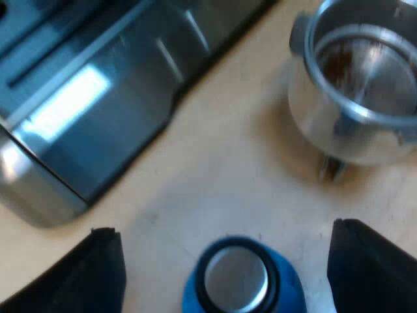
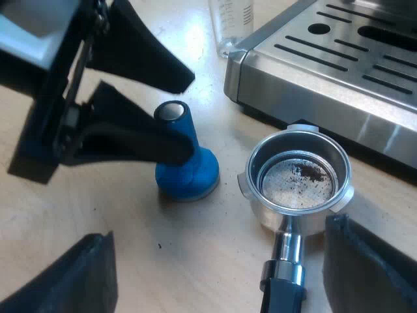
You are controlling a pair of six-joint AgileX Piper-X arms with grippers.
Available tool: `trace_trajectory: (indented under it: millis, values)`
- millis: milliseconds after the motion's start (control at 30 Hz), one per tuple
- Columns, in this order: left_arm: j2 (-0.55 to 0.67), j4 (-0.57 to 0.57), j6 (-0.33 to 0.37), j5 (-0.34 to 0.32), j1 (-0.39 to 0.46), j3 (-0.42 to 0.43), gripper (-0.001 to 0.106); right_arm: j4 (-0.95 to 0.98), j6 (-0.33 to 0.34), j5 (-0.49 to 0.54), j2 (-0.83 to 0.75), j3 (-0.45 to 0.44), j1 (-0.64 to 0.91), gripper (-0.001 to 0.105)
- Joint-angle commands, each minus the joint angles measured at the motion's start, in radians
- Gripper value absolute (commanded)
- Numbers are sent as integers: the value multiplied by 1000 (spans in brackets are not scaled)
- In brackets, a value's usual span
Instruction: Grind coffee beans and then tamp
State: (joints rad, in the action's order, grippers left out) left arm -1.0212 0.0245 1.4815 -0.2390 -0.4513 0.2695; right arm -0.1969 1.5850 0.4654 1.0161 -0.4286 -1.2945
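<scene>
Shiny metal holder [image 2: 257, 195], matt plastic tamper [image 2: 195, 173]

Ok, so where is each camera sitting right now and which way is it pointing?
Left wrist view: on the left arm, looking down on the blue tamper, with the metal holder and espresso machine beyond; the left gripper has open fingers flanking the tamper.
Right wrist view: on the right arm, looking down on the holder, toward the machine and measuring glass; the right gripper has open fingers flanking the holder's handle; the left gripper is at the tamper.
Both share the tamper, holder and machine.
</scene>
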Motion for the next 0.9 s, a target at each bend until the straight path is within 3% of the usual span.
trace_trajectory:
  millis: [33,100,267,400,667,900]
  values:
    - [77,20,2,6,1,9,66,-1,2,1,0,0,0,67]
    - [128,71,2,26,1,19,66,-1,4,-3,0,0,0,67]
    - [265,288,2,33,1,83,66,22,0,-161,-2,-18,0,67]
    - [329,394,2,33,1,138,66,115,-47,-174,-2,-66,0,67]
    - [440,549,2,33,1,261,66,485,-65,-201,0,-273,0,67]
    - [471,611,2,33,1,348,66,594,-69,-194,0,-410,22,67]
